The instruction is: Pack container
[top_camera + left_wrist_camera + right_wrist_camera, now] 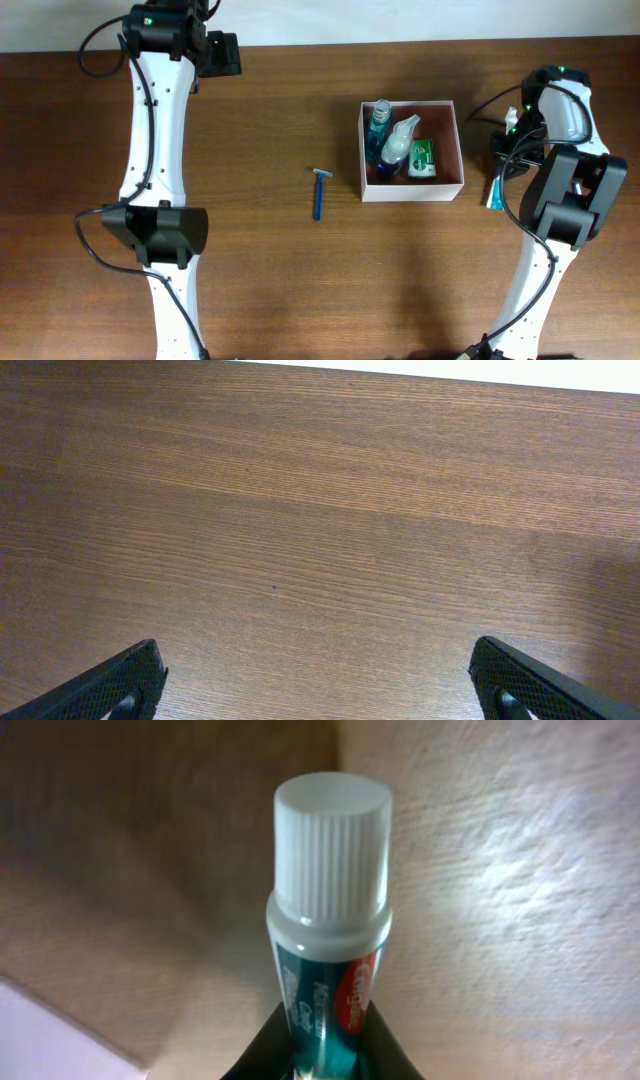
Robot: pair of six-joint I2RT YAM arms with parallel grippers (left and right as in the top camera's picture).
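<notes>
We find the container (440, 190) on the right half of the bench (250, 290), nearer the far edge than the near one. It holds a blue bottle (379, 120), a white spray bottle (400, 146) and a green packet (423, 158). A blue razor (319, 193) lies on the bench left of it, apart. Near the right edge, the right gripper (325, 1045) pinches a toothpaste tube (330, 970) below its white cap (332, 840). The left gripper (315, 695) stands spread wide above the bench's far edge, left of the middle.

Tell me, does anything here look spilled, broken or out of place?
Nothing spilled or broken. Only a blue razor lies alone on the table left of the container, and the right gripper grips a toothpaste tube outside it.
</notes>
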